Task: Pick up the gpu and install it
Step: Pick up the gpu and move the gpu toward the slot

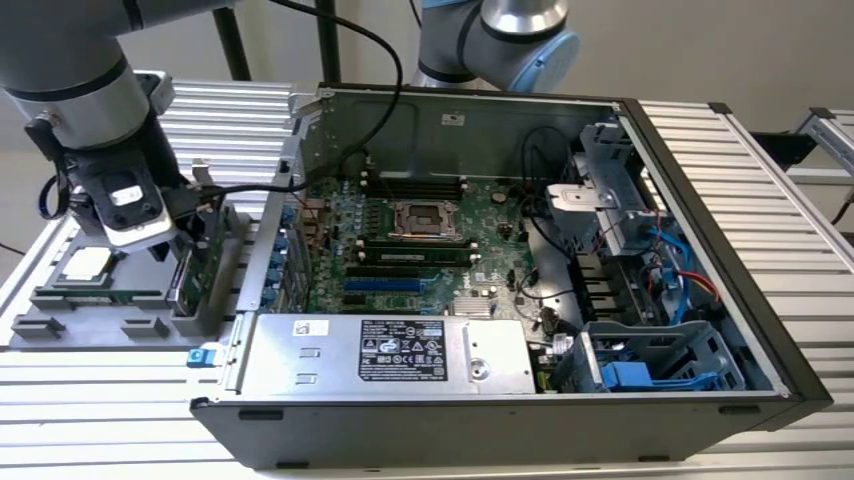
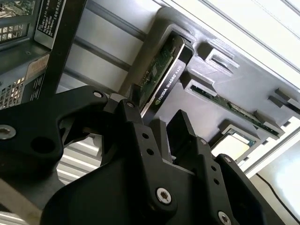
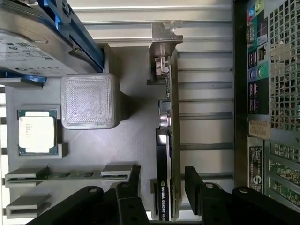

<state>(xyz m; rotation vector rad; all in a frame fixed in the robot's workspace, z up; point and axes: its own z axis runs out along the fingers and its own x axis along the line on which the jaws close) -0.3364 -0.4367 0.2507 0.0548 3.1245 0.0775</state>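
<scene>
**gpu** (image 3: 168,136): thin flat card, green board on one face, black on the other. it stands on its long edge in a slot of the grey parts tray (image 3: 136,136). the silver end bracket (image 3: 164,35) is at the end away from the gripper. in the exterior view it sits at the left of the frame, mid-height, just outside the side wall of the computer case (image 1: 467,435) and not yet in the case.

**gripper** (image 3: 163,176): black, two fingers (image 3: 192,180). the jaws are parted and straddle the near end of the card, one finger by each face. a narrow gap shows on both sides in the first wrist view — not clamped on the card.

**other tray contents:**
- processor (image 3: 37,132) lying flat in a square pocket
- narrow green memory stick (image 3: 61,174) on edge in its own slot
- silver hard drive in a blue frame (image 3: 33,37)
- ribbed grey block (image 3: 89,101) beside the processor

**case:** lid off, at the centre and right of the exterior view. the motherboard (image 1: 400,250) is exposed, with the power supply (image 1: 387,350) along its lower side in the frame.

**support:** slatted aluminium table (image 1: 107,400) under the tray and the case.
</scene>
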